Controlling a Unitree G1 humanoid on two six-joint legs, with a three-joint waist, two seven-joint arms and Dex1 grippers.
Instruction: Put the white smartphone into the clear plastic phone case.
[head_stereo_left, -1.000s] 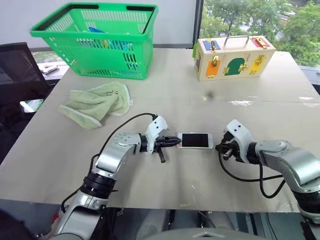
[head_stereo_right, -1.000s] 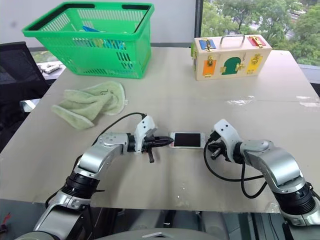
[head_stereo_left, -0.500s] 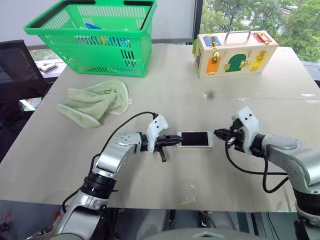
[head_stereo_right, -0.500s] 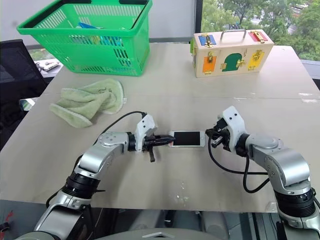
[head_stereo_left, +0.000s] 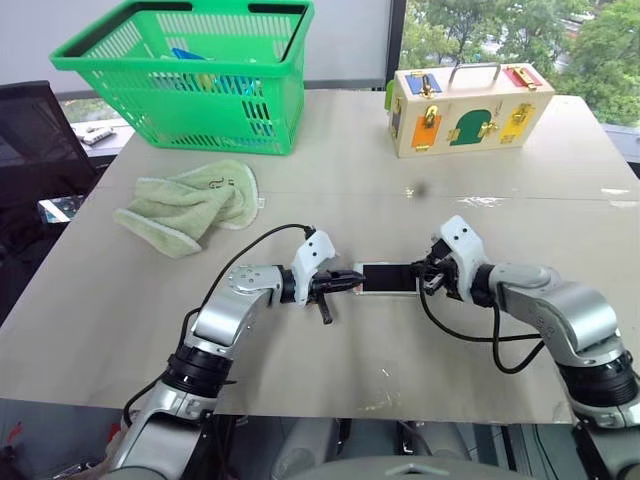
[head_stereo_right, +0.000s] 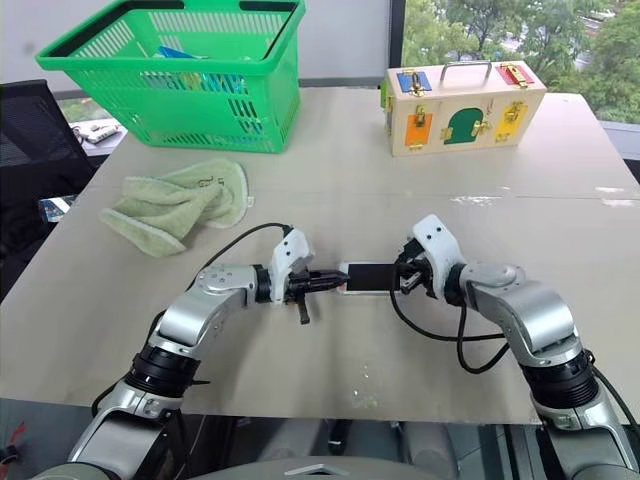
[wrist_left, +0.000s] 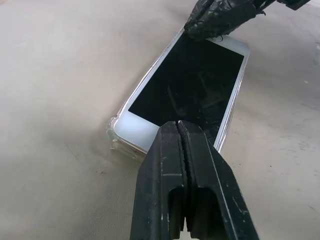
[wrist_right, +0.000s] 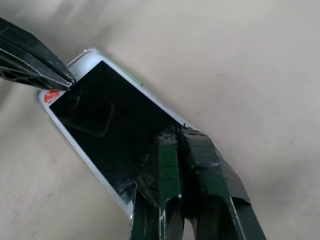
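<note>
The left gripper (wrist_left: 182, 131) is clenched, empty, its tips set on one end of the white smartphone (head_stereo_left: 388, 277). The right gripper (wrist_right: 176, 135) is likewise clenched, pressed on the opposite end. Both forearms are angled inward and downward. The phone lies flat in the clear plastic phone case (wrist_left: 116, 134) on the bench (head_stereo_left: 330, 190).

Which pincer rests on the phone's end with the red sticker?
The left pincer, shut, tip beside the red sticker on the white smartphone; the right pincer presses the opposite end.
</note>
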